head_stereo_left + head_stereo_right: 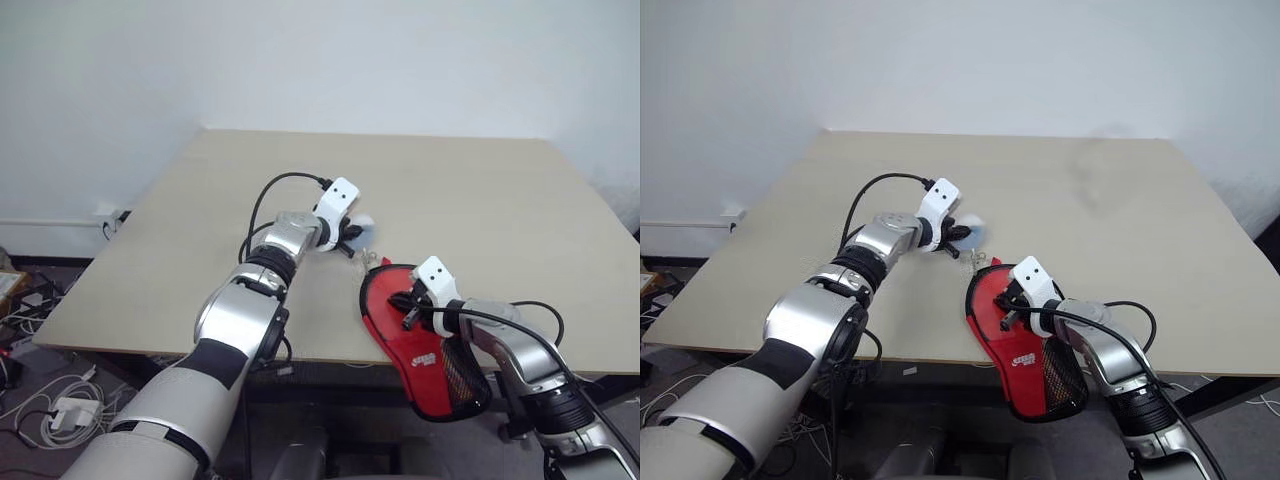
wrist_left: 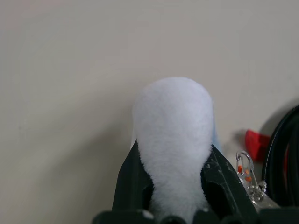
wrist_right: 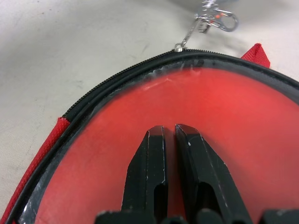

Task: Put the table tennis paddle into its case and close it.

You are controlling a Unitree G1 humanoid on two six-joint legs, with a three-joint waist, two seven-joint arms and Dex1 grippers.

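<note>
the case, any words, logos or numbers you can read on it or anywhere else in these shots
Small white logo on the red case, near its black mesh patch: too small and blurred to read.
Nothing else carries readable text: none on the table or on the white fluffy thing in the left end effector.

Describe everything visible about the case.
The case is paddle-shaped, red fabric with black zip edging, a black mesh patch and a small white logo. It lies at the table's near edge, its narrow end overhanging. The shut right pincer presses on its glossy red face; a metal clip hangs from the zip.
</note>
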